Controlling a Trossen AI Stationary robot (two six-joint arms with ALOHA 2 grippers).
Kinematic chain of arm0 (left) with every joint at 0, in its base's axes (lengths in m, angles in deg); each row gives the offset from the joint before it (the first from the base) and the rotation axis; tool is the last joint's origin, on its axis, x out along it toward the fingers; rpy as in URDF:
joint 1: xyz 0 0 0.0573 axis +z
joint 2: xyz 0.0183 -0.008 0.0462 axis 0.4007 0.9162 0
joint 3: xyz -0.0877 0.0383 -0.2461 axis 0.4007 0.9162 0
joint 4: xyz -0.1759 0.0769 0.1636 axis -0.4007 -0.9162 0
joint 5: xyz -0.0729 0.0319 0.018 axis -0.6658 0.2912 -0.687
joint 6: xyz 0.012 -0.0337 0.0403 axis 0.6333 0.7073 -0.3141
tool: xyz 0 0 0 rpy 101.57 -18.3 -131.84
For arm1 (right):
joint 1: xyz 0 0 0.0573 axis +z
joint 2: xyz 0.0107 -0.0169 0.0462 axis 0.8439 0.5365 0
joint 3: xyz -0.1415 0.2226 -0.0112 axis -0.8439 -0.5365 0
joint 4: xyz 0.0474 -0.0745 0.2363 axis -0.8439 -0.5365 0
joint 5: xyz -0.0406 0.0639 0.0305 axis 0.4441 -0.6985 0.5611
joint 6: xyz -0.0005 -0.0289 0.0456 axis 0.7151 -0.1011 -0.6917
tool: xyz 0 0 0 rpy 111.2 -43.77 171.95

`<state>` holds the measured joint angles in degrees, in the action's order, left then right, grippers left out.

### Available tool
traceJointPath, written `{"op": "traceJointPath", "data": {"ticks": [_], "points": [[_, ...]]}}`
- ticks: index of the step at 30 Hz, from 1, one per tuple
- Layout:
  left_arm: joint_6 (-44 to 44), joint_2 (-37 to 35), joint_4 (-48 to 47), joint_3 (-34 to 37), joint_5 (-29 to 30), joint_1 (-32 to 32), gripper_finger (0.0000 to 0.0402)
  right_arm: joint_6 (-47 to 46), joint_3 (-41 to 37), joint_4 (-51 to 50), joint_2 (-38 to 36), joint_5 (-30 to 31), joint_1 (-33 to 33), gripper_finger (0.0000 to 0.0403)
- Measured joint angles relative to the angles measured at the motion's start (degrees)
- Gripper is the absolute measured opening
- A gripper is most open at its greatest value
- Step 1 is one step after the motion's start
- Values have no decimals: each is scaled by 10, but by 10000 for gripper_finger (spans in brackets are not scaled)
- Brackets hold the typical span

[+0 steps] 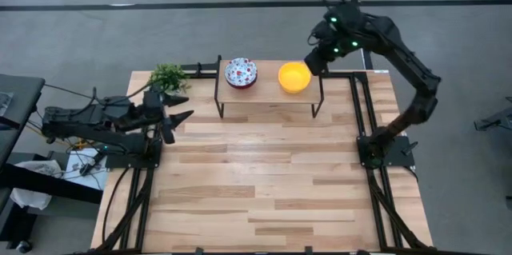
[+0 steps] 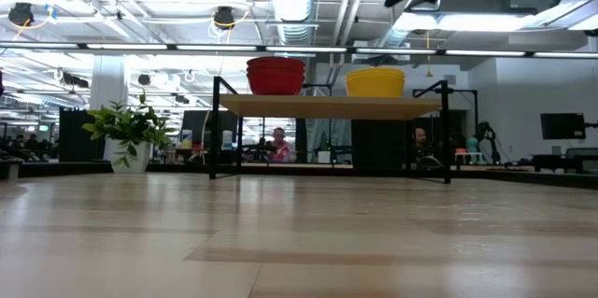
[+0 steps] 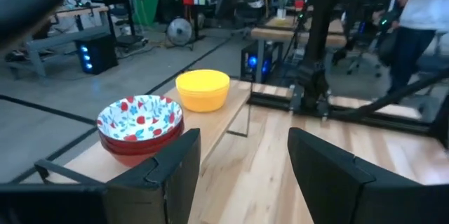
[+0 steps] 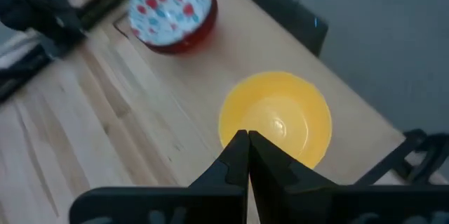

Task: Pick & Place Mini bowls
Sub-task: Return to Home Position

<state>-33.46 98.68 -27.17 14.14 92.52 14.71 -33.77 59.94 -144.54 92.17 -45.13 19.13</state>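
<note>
A raised wooden shelf (image 1: 268,95) at the table's far edge carries two stacks of mini bowls. The floral stack (image 1: 240,72) (image 3: 140,122) (image 2: 276,75) is white inside with red and blue speckles and red outside. To its right stands the yellow stack (image 1: 294,77) (image 2: 376,81) (image 4: 275,120). My right gripper (image 4: 247,143) (image 1: 317,61) hangs shut above the yellow stack's right side, well clear of it in the low view. My left gripper (image 1: 181,119) (image 3: 242,150) is open, high at the table's left side, pointing toward the shelf.
A small green potted plant (image 1: 166,77) (image 2: 129,134) stands at the table's far left corner, just beyond my left gripper. The shelf's black legs (image 1: 220,99) stand on the table. The wooden tabletop (image 1: 264,183) stretches from the shelf to the near edge. People show in the room behind.
</note>
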Motion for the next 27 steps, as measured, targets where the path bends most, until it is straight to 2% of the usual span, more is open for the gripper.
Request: {"op": "traceJointPath", "data": {"ticks": [4,9,15,19,23,27], "points": [[24,-31,5,38,-16,0,214,-14,-67,57,-66,12,17,0],[71,-60,10,88,-16,0,214,-67,-211,149,-166,51,62,0],[82,-71,51,120,-17,0,214,-148,-404,303,-284,106,151,0],[85,-70,56,129,-17,0,214,-203,-510,379,-347,165,221,0],[98,-71,61,137,-17,0,214,-254,-583,418,-389,214,284,0],[102,-70,75,154,-30,0,214,-292,-619,427,-412,258,340,0]]}}
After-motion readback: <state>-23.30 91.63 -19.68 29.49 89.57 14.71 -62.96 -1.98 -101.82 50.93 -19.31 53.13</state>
